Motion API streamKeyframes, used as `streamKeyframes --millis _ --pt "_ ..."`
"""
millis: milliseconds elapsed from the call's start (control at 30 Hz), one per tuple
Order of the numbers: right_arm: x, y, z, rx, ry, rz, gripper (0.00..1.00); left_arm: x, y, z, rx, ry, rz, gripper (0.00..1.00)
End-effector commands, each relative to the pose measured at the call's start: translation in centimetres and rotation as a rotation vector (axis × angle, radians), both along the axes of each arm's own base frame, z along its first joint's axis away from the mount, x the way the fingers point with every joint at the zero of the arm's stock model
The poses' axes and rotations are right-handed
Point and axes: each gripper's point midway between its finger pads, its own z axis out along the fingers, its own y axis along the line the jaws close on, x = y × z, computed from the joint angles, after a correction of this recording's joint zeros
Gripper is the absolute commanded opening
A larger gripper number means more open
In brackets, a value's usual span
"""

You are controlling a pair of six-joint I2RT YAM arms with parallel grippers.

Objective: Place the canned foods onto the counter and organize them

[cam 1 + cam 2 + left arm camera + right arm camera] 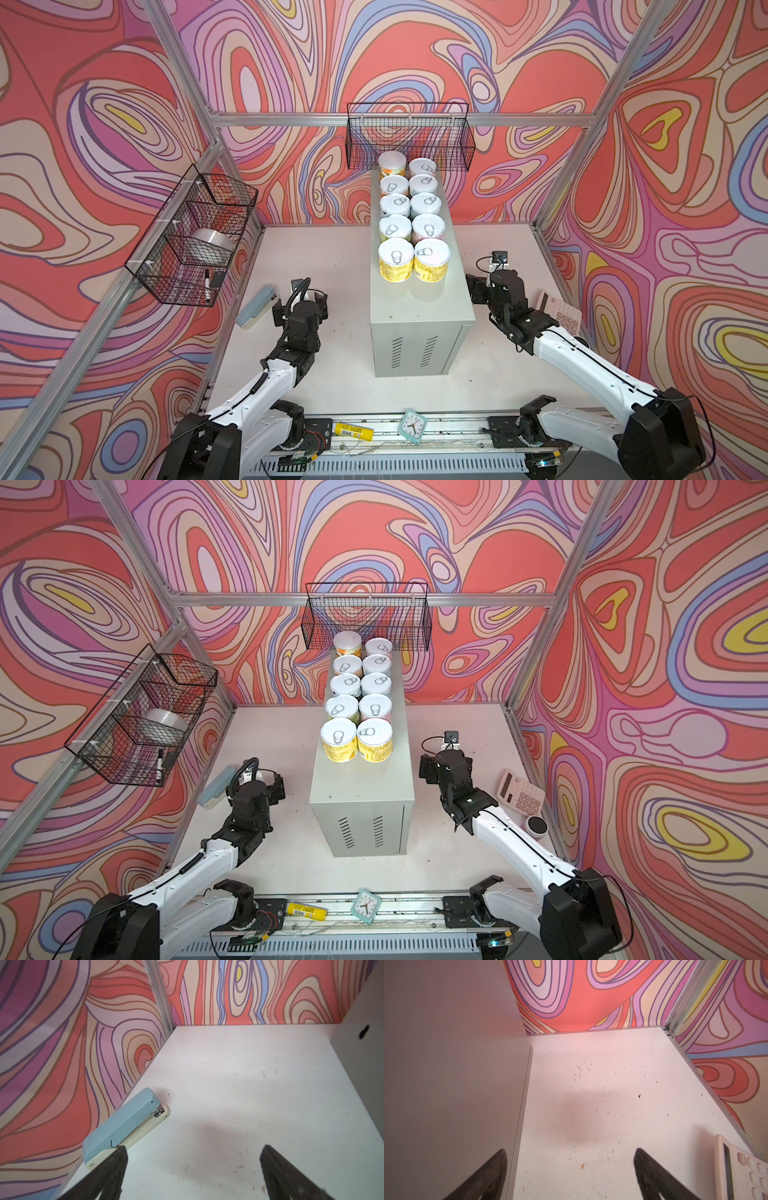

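My left gripper (194, 1147) and right gripper (571, 1149) hang released, empty. Ten cans (395, 253) stand paired on the grey cabinet (419, 307); their label print is too small to read.

Setting was a robotics lab test cell: aluminium frame (332, 119) held swirl-printed backdrop panels (415, 50) around a white desk (332, 257); two robot arms (270, 374) were mounted on a front rail (457, 424).
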Motion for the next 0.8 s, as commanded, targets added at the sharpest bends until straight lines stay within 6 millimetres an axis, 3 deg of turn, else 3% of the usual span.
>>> streamKeyframes --millis 0,233,367,600,767 --pt "0.6 -0.2 -0.8 -0.003 -0.010 -0.018 0.98 0.9 -0.1 -1.2 -0.080 -0.061 -0.053 1.00" --pt "1.2 -0.4 -2.1 -0.022 -0.029 -0.031 0.98 3.6 0.1 -0.9 -0.023 -0.110 -0.070 1.00" --pt "2.0 -1.4 -3.5 -0.067 0.003 -0.070 0.98 5.1 -0.8 -3.0 -0.038 -0.118 -0.160 1.00" --pt "4.3 -6.2 -5.4 -0.161 0.015 -0.182 0.98 5.7 -0.6 -3.9 -0.055 -0.084 -0.172 1.00" --pt "6.4 -9.5 -8.0 -0.134 -0.060 -0.222 0.98 6.2 -0.7 -4.1 -0.060 -0.055 -0.169 1.00"
